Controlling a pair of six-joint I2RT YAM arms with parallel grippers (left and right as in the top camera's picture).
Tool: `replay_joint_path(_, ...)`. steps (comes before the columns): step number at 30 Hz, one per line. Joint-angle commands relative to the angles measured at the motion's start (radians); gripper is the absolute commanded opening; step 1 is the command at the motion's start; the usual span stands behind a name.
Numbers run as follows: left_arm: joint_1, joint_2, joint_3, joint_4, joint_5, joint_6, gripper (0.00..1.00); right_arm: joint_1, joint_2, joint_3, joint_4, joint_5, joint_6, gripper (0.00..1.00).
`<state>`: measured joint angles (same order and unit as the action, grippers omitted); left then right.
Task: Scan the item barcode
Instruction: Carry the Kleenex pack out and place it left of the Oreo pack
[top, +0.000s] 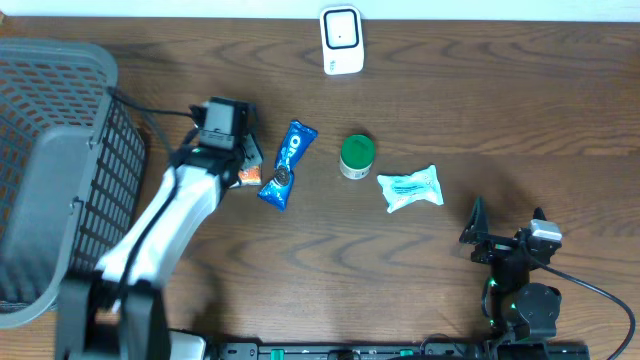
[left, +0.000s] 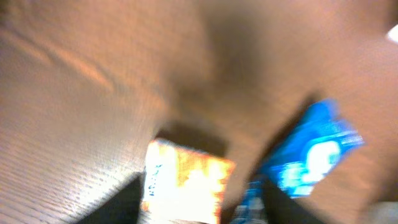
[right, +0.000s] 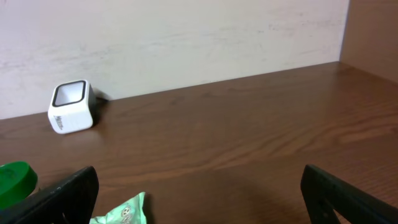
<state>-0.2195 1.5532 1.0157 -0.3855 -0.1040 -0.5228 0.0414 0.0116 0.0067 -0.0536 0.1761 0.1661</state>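
Note:
A small orange and white packet lies on the table to the left of a blue snack packet. My left gripper is low over the orange packet. The left wrist view is blurred. There the orange packet sits between my dark fingers with a gap on its right side, and the blue packet lies to the right. The jaws stand apart. The white scanner stands at the table's far edge. My right gripper rests wide open and empty near the front right.
A green-lidded jar and a mint-green packet lie in the middle. A grey mesh basket fills the left side. In the right wrist view the scanner stands at the wall, and my right gripper frames bare wood.

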Motion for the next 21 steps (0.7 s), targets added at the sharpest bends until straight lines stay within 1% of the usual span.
replay_joint_path(1, -0.001, -0.079, 0.032, -0.004, -0.012, 0.013, 0.08, -0.012, -0.006, -0.001, -0.003, 0.009, -0.014, 0.99)
replay_joint_path(5, 0.0, -0.019, 0.014, -0.025, -0.013, 0.013, 0.08, -0.012, -0.006, -0.001, -0.003, 0.009, -0.014, 0.99)
replay_joint_path(8, 0.0, 0.074, 0.008, -0.024, -0.012, 0.012, 0.08, -0.012, -0.006, -0.001, -0.003, 0.009, -0.014, 0.99)
replay_joint_path(10, 0.0, 0.137, 0.008, -0.024, -0.011, -0.013, 0.08, -0.012, -0.006, -0.001, -0.003, 0.009, -0.014, 0.99)
replay_joint_path(14, 0.0, 0.227, 0.008, -0.025, 0.071, -0.022, 0.08, -0.012, -0.006, -0.001, -0.003, 0.009, -0.014, 0.99)
replay_joint_path(17, 0.0, 0.242, 0.008, -0.033, 0.081, -0.026, 0.08, -0.012, -0.006, -0.001, -0.003, 0.009, -0.014, 0.99)
replay_joint_path(20, 0.001, 0.194, 0.026, -0.054, 0.063, -0.025, 0.08, -0.012, -0.006, -0.001, -0.003, 0.009, -0.014, 0.99)
replay_joint_path(21, 0.001, 0.167, 0.042, -0.073, 0.052, -0.025, 0.15, -0.012, -0.006, -0.001, -0.003, 0.009, -0.014, 0.99)
